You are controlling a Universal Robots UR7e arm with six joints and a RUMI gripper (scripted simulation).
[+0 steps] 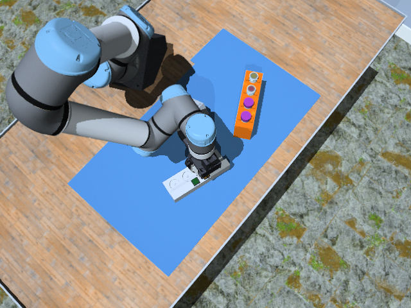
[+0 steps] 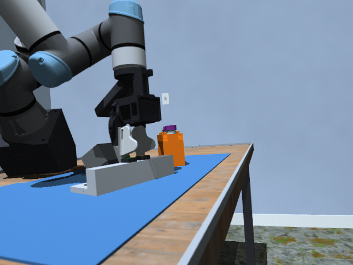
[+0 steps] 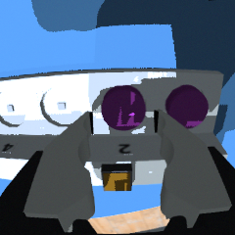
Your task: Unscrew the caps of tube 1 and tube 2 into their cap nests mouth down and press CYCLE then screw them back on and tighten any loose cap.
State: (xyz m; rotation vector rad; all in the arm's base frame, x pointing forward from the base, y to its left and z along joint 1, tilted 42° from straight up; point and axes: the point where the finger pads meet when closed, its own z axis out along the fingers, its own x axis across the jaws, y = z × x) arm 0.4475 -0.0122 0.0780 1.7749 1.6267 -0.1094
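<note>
Reaching from the upper left of the top view, the arm [image 1: 106,124] [image 2: 127,31] bends at its elbow and drops its wrist near the middle of the frame. In the exterior view the last section hangs upright, the gripper [image 1: 199,171] [image 2: 133,155] [image 3: 123,113] pointing down over the tray [image 1: 179,194] [image 2: 122,177] [image 3: 160,142]. Its fingers stand moderately spread, pinching nothing; in the wrist view they flank cap 2 [image 3: 123,108], with a gap on either side. That cap lies in the nest marked 2, at centre; cap 1 [image 3: 187,107] lies in the next nest, right of centre. At the upper right of the top view, the orange station [image 1: 243,131] [image 2: 172,150] holds two uncapped tubes, tube 1 [image 1: 253,76] and tube 2 [image 1: 251,89], above two purple caps [image 1: 248,102].
</note>
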